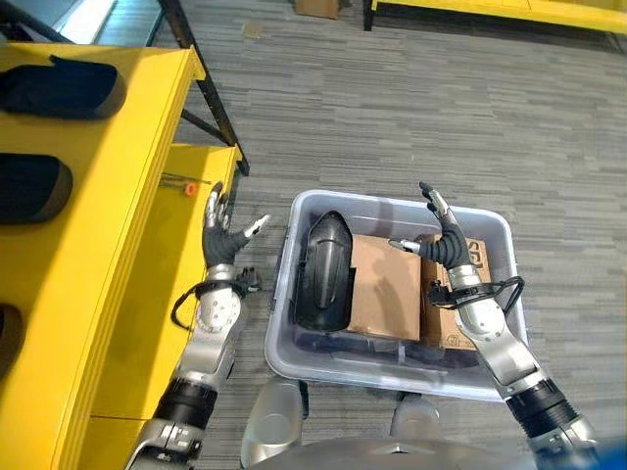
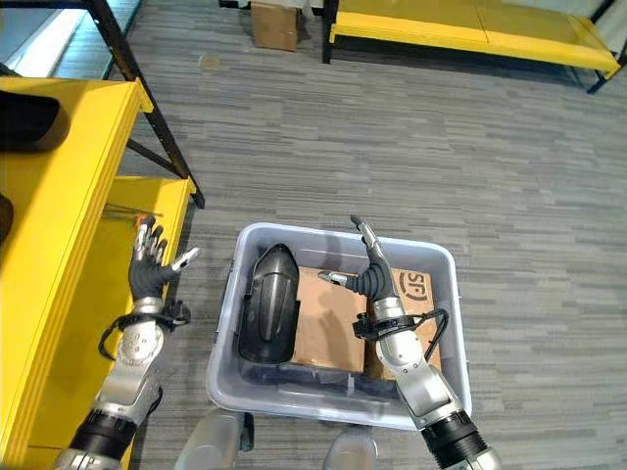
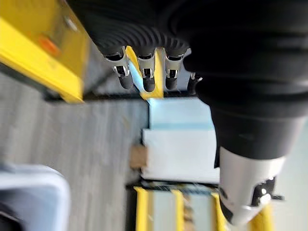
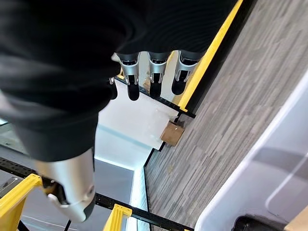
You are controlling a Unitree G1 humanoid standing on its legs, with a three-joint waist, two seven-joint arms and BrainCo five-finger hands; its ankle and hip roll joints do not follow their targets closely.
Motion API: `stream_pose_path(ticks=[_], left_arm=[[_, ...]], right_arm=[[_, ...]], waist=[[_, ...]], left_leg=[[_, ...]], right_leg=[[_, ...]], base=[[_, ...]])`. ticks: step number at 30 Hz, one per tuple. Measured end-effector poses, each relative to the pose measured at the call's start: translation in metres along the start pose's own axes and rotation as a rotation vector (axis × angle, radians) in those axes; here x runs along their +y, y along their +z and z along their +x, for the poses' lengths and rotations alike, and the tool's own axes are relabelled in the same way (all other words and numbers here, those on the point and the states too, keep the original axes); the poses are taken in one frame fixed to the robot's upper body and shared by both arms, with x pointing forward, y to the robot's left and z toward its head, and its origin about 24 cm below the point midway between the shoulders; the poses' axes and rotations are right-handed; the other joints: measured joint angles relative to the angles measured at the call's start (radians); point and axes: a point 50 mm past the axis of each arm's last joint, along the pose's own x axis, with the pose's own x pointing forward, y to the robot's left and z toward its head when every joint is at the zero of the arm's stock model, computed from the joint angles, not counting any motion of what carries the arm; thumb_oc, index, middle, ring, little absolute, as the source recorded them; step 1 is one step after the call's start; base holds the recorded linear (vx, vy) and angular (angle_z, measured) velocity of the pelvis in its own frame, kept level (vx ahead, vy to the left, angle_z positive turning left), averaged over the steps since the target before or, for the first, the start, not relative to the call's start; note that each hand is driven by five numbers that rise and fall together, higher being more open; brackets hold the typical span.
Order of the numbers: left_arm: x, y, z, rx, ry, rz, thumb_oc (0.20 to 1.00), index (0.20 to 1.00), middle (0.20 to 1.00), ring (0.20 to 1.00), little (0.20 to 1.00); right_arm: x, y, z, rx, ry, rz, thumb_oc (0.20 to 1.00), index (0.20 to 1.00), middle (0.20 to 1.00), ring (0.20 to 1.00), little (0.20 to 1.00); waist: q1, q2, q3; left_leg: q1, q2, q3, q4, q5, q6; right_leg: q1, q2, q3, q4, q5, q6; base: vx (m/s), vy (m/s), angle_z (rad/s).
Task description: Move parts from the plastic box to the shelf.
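Observation:
A grey plastic box [image 1: 490, 227] stands on the floor in front of me. Inside lie a black moulded part [image 1: 325, 269] on the left and brown cardboard boxes [image 1: 384, 286] in the middle and right. My right hand [image 1: 446, 243] hovers above the cardboard, fingers straight, open and empty. My left hand [image 1: 221, 238] is raised between the box and the yellow shelf [image 1: 118, 255], also open and empty. Black parts [image 1: 61, 88] lie on the shelf's upper level.
The yellow shelf has a black metal frame [image 1: 211, 93] at its far end. Another yellow rack [image 2: 470, 29] and a small cardboard box [image 2: 274, 23] stand at the far side of the grey plank floor.

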Motion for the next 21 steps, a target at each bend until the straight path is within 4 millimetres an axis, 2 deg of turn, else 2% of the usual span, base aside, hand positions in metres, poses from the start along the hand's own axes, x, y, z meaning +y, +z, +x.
stream_pose_path(ticks=[2,4,6,8,12,16,21], left_arm=[[-0.002,-0.009,-0.012,0.044,-0.004,-0.01,1.0,1.0,1.0,1.0,1.0],[-0.008,-0.01,-0.018,0.059,-0.004,-0.044,1.0,1.0,1.0,1.0,1.0],[-0.01,-0.011,-0.019,0.063,-0.012,-0.05,1.0,1.0,1.0,1.0,1.0],[-0.011,-0.011,-0.019,0.063,-0.012,-0.05,1.0,1.0,1.0,1.0,1.0],[-0.011,-0.01,-0.018,0.058,-0.016,-0.051,1.0,1.0,1.0,1.0,1.0],[-0.029,-0.005,-0.014,0.036,-0.086,-0.062,1.0,1.0,1.0,1.0,1.0],[-0.055,0.013,0.004,-0.044,-0.16,-0.066,1.0,1.0,1.0,1.0,1.0]], right_arm=[[-0.008,-0.002,0.001,0.012,-0.026,-0.011,1.0,1.0,1.0,1.0,1.0],[-0.012,-0.004,0.0,0.018,-0.042,-0.017,1.0,1.0,1.0,1.0,1.0],[-0.016,-0.005,0.0,0.018,-0.042,-0.035,1.0,1.0,1.0,1.0,1.0],[-0.017,-0.005,-0.001,0.019,-0.041,-0.041,1.0,1.0,1.0,1.0,1.0],[-0.018,-0.009,-0.005,0.036,-0.039,-0.045,1.0,1.0,1.0,1.0,1.0],[-0.019,-0.008,-0.004,0.031,-0.056,-0.043,1.0,1.0,1.0,1.0,1.0],[-0.017,-0.005,-0.002,0.019,-0.072,-0.04,1.0,1.0,1.0,1.0,1.0]], waist=[[-0.014,0.031,0.004],[-0.038,0.044,0.0],[-0.044,0.051,0.0],[-0.045,0.054,-0.002],[-0.05,0.082,-0.016],[-0.067,0.09,-0.015],[-0.105,0.095,-0.01]], left_leg=[[0.001,0.034,0.007,-0.009,0.003,-0.008],[0.002,0.065,0.006,-0.015,0.005,-0.017],[0.001,0.077,0.006,-0.017,0.005,-0.023],[0.001,0.079,0.006,-0.019,0.006,-0.025],[-0.014,0.081,0.0,-0.026,0.013,-0.036],[-0.027,0.083,-0.001,-0.023,0.025,-0.043],[-0.071,0.101,0.007,-0.022,0.035,-0.053]], right_leg=[[0.0,0.034,-0.001,-0.003,0.001,-0.003],[-0.002,0.065,0.0,-0.004,-0.004,-0.014],[-0.006,0.077,0.0,-0.004,-0.004,-0.016],[-0.007,0.079,0.0,-0.004,-0.005,-0.017],[-0.016,0.082,-0.013,-0.004,-0.009,-0.021],[-0.028,0.083,-0.018,-0.004,-0.014,-0.021],[-0.081,0.1,-0.014,-0.004,-0.011,-0.024]], base=[[0.05,-0.037,-0.05],[0.08,-0.061,-0.1],[0.06,-0.043,-0.06],[0.04,-0.032,0.01],[0.03,-0.029,0.06],[0.0,-0.02,0.01],[-0.03,-0.02,-0.08]])
